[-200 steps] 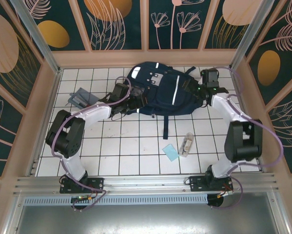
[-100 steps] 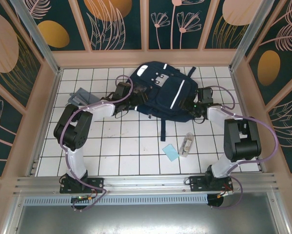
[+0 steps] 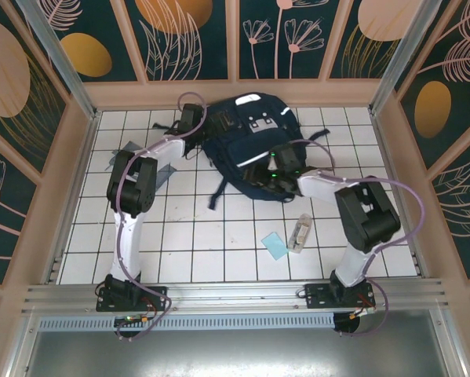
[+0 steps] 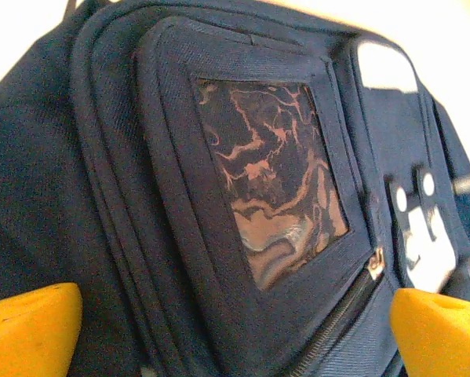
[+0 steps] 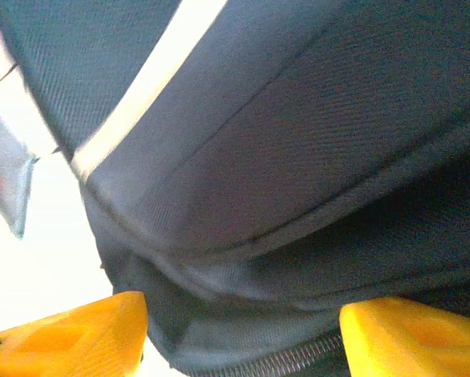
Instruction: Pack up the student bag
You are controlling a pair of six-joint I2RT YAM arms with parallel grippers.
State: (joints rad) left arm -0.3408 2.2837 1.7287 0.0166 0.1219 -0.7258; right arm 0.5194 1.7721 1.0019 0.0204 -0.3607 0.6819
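Note:
The student bag (image 3: 250, 145), a navy backpack with white stripes, lies at the back middle of the tiled floor. My left gripper (image 3: 207, 126) is at the bag's upper left side. In the left wrist view it (image 4: 235, 326) is open, its yellow fingertips (image 4: 30, 326) wide apart in front of the bag's marbled pocket window (image 4: 270, 173) and a zipper pull (image 4: 373, 263). My right gripper (image 3: 279, 165) is at the bag's lower right edge. In the right wrist view its jaws (image 5: 242, 338) are part open over the bag's zippered edge (image 5: 258, 345), with fabric filling the gap.
A flat grey pouch (image 3: 165, 167) lies partly under my left arm, left of the bag. A light blue card (image 3: 275, 245) and a clear case (image 3: 300, 232) lie on the tiles in front. A dark strap (image 3: 219, 192) trails from the bag. Wooden walls ring the floor.
The bag has turned and its lower edge has swung left with my right gripper. My left gripper has moved back to the bag's upper left side.

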